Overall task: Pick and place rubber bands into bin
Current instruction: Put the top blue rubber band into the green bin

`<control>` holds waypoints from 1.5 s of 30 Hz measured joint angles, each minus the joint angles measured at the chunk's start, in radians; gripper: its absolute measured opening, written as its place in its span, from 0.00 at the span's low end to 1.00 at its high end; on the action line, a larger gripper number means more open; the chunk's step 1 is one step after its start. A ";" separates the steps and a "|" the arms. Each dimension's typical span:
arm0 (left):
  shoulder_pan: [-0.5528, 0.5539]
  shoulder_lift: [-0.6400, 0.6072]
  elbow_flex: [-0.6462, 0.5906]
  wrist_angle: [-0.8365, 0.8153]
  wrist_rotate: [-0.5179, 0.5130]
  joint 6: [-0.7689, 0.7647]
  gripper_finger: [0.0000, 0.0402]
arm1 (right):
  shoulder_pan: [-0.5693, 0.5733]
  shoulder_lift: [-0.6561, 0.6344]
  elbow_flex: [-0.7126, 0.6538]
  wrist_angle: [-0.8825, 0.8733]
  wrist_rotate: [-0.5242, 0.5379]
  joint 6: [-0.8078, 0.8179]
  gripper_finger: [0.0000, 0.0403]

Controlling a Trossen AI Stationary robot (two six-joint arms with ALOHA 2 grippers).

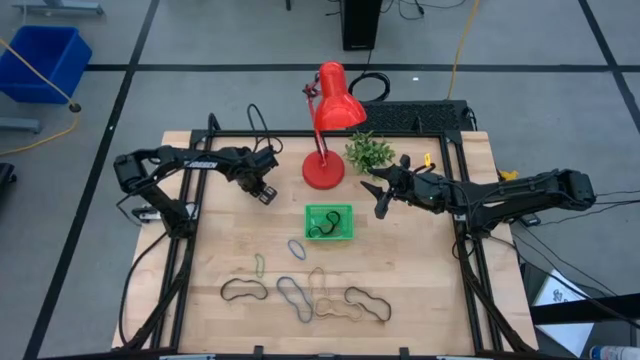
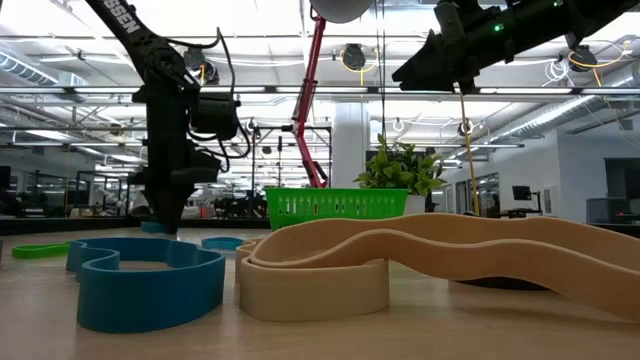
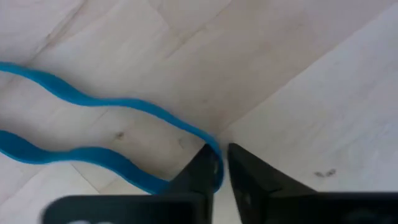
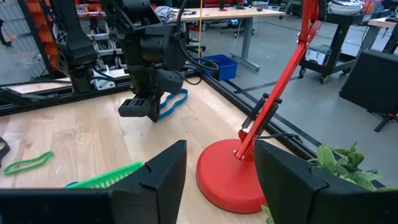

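- Blue band (image 3: pixel 93 134) sits pinched at one end in my left claw (image 3: pixel 219 171), fingers closed on it, rest trailing over the tabletop (image 1: pixel 420 270) left of the lamp (image 1: pixel 325 150).
- Bin (image 1: pixel 329 222) is mid-tabletop, holding a dark band; I judge the blue one goes there next.
- Right claw (image 4: pixel 217 180) hangs spread and empty beside the bin, waiting.
- Other bands (image 1: pixel 300 295) lie along the near edge.

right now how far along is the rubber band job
Early. Done: at least one dark band lies in the green bin. In hand: the left gripper is pinched on a blue rubber band at the table. The right gripper hangs open near the red lamp. Left: several loops on the table's front.
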 joint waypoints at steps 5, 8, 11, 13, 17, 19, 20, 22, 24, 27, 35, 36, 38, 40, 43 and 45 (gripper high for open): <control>-0.001 0.001 0.000 0.002 -0.006 0.024 0.03 | 0.000 0.000 0.000 0.000 0.000 0.000 0.45; -0.002 -0.003 -0.001 0.001 -0.007 0.025 0.03 | 0.000 0.000 0.000 0.000 0.000 0.000 0.45; -0.002 -0.024 -0.003 0.002 -0.005 0.033 0.02 | 0.000 0.000 0.000 0.000 -0.001 0.000 0.45; -0.005 -0.053 -0.008 -0.006 -0.002 0.052 0.02 | 0.000 0.000 0.000 -0.002 -0.001 0.000 0.45; -0.010 -0.152 -0.008 -0.021 -0.013 0.057 0.01 | 0.001 0.000 0.000 -0.009 -0.002 0.000 0.45; -0.012 -0.211 -0.007 -0.033 -0.004 0.057 0.01 | 0.001 0.000 0.000 -0.008 -0.002 0.000 0.45; -0.013 -0.242 -0.008 -0.036 0.004 0.056 0.01 | 0.000 0.000 0.000 -0.008 -0.002 0.000 0.45; -0.015 -0.311 -0.008 -0.027 0.009 0.047 0.01 | 0.001 0.000 0.000 -0.009 -0.002 0.000 0.45; -0.020 -0.379 -0.007 -0.024 0.017 0.045 0.01 | 0.001 0.000 0.000 -0.008 -0.002 -0.002 0.45; -0.028 -0.478 -0.007 0.012 0.057 0.043 0.01 | 0.000 0.000 0.000 -0.008 -0.002 -0.003 0.45; -0.063 -0.709 -0.006 0.271 0.238 0.029 0.01 | 0.000 0.000 0.000 -0.008 -0.002 -0.003 0.45; -0.070 -0.728 -0.005 0.324 0.271 0.016 0.01 | 0.000 0.000 0.000 -0.007 -0.002 -0.003 0.45; -0.088 -0.754 -0.004 0.430 0.332 0.003 0.01 | 0.000 0.000 0.000 -0.007 -0.002 -0.003 0.45; -0.111 -0.768 -0.004 0.526 0.386 -0.002 0.01 | 0.000 0.000 0.000 -0.007 -0.002 -0.004 0.45; -0.157 -0.768 -0.004 0.643 0.416 -0.016 0.02 | 0.000 0.000 0.000 -0.007 -0.002 -0.004 0.45; -0.189 -0.758 -0.004 0.708 0.427 -0.030 0.02 | 0.000 0.000 0.000 -0.007 -0.002 -0.004 0.45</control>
